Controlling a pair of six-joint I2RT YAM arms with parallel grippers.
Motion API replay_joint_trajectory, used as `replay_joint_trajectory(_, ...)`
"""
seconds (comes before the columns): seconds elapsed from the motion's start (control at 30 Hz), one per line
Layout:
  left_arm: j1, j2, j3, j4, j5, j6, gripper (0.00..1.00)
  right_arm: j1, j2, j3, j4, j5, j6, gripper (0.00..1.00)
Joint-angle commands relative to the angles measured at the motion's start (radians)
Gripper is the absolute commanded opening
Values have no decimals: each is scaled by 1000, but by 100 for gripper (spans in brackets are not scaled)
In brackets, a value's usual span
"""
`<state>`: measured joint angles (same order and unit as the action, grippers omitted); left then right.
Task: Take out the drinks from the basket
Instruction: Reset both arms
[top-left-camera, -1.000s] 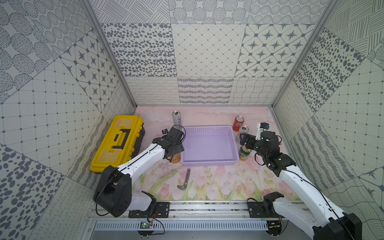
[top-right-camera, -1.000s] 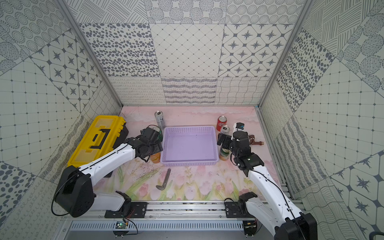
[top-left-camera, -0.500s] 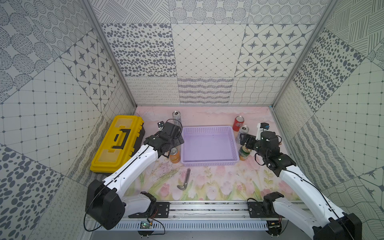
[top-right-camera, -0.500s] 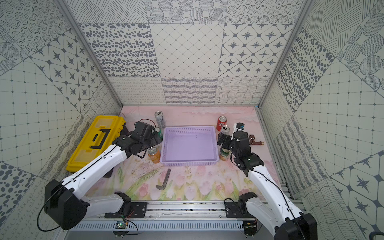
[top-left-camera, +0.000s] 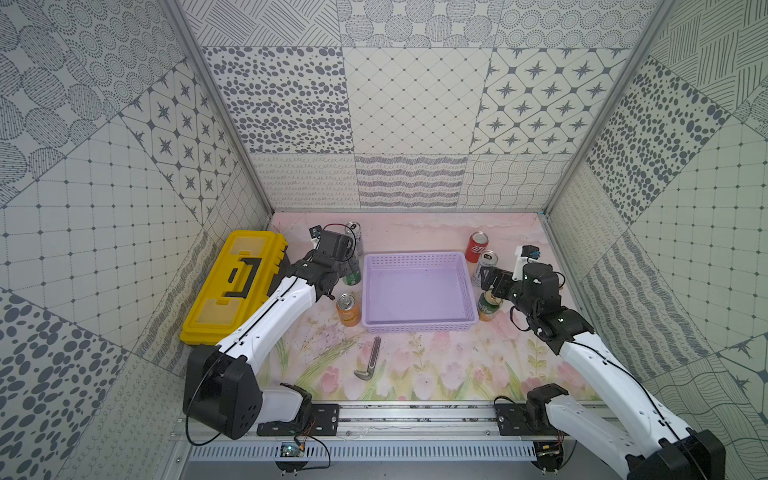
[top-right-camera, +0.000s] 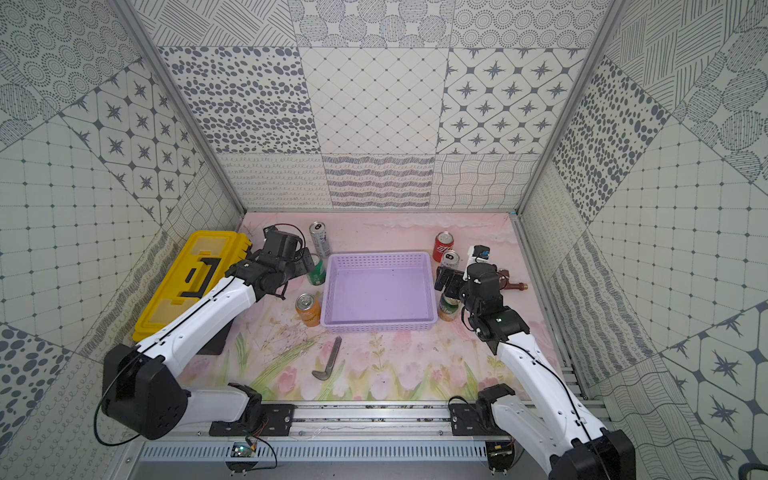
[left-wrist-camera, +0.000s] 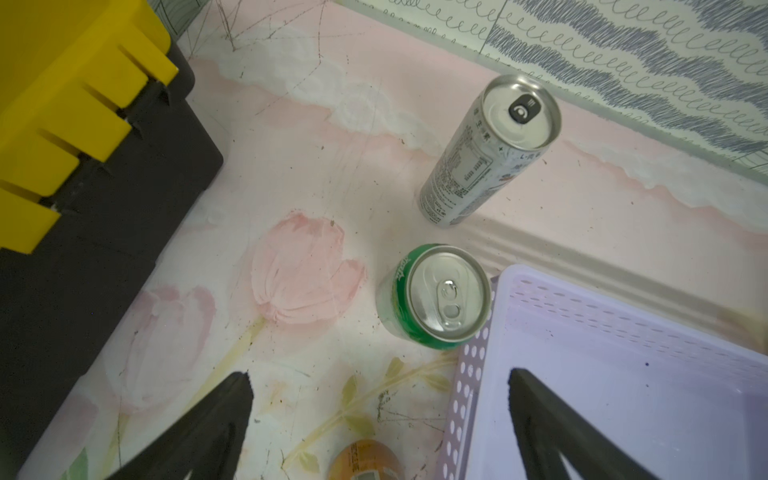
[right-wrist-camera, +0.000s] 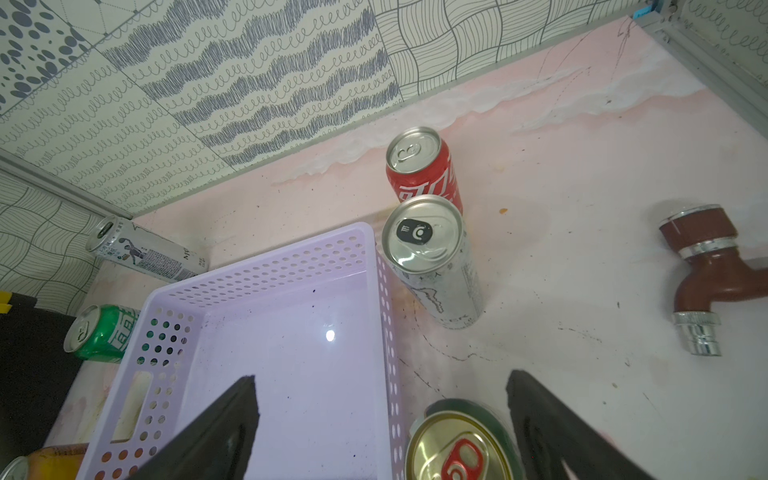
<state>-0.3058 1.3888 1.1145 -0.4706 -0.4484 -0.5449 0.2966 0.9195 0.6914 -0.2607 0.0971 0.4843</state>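
Green can (left-wrist-camera: 434, 297) stands just beyond left claw (left-wrist-camera: 379, 374) (jaws wide).

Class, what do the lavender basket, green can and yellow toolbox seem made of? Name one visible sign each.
Basket: probably plastic, smooth, glossy; moulded perforated walls.
Green can: likely aluminium, shiny; silvery lid with pull tab.
Toolbox: apparently plastic, matte yellow lid over black base; moulded ribs.

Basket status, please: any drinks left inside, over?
Left fingers open, right fingers open, holding nothing. Basket empty, six cans standing outside. Nothing in the way.
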Motion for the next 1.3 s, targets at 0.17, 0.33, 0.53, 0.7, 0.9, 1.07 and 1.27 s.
replay_joint_trajectory(0.17, 81, 83, -83, 367, -82, 291, 100, -5, -1, -14, 55, -17, 10, 97)
replay_joint_trajectory(0.33, 154, 77, -188, 520, -12, 315, 100, -5, 0, -15, 57, -23, 11, 97)
replay_joint_trajectory(0.53, 168, 103, -314, 711, 5, 462, 100, -7, 2, -16, 61, -27, 14, 97)
replay_joint_trajectory(0.7, 168, 70, -371, 751, -15, 474, 100, -8, -1, -18, 64, -26, 14, 97)
replay_joint_trajectory(0.9, 168, 107, -442, 847, 22, 476, 100, -10, -3, -20, 66, -28, 14, 97)
replay_joint_trajectory(1.07, 168, 154, -508, 972, 47, 481, 100, -11, -9, -24, 65, -25, 13, 97)
replay_joint_trajectory(1.27, 170, 179, -573, 1098, 55, 481, 100, -13, -5, -28, 70, -21, 7, 97)
